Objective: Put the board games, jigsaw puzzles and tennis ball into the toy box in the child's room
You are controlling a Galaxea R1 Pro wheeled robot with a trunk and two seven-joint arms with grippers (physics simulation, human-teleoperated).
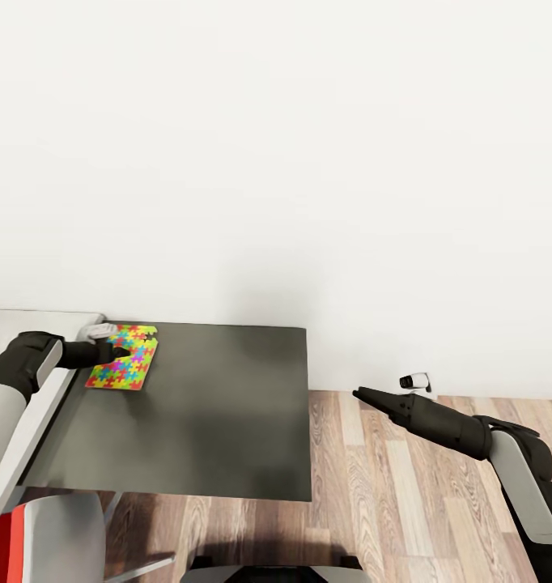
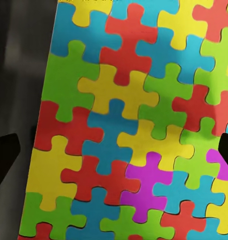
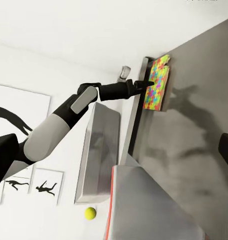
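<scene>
Left gripper [image 1: 114, 353] over jigsaw puzzle [image 1: 124, 357] at table's [image 1: 227, 405] back-left corner, fingers wide. Lower squarely, pinch one edge; right gripper's [image 1: 358, 393] fingers unclear.

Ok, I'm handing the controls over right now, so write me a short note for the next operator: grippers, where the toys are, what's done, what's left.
Left gripper: jaws open, poised over the jigsaw puzzle, not yet closed on it.
Right gripper: out over the wood floor, off the table's right side, carrying nothing; whether it is open or shut is unclear.
The puzzle lies flat on the dark-grey table wing, near its back left corner.
The tennis ball is loose on the light-grey top.
Left: grasp this puzzle and box it, then the ball and the remaining toys.
</scene>
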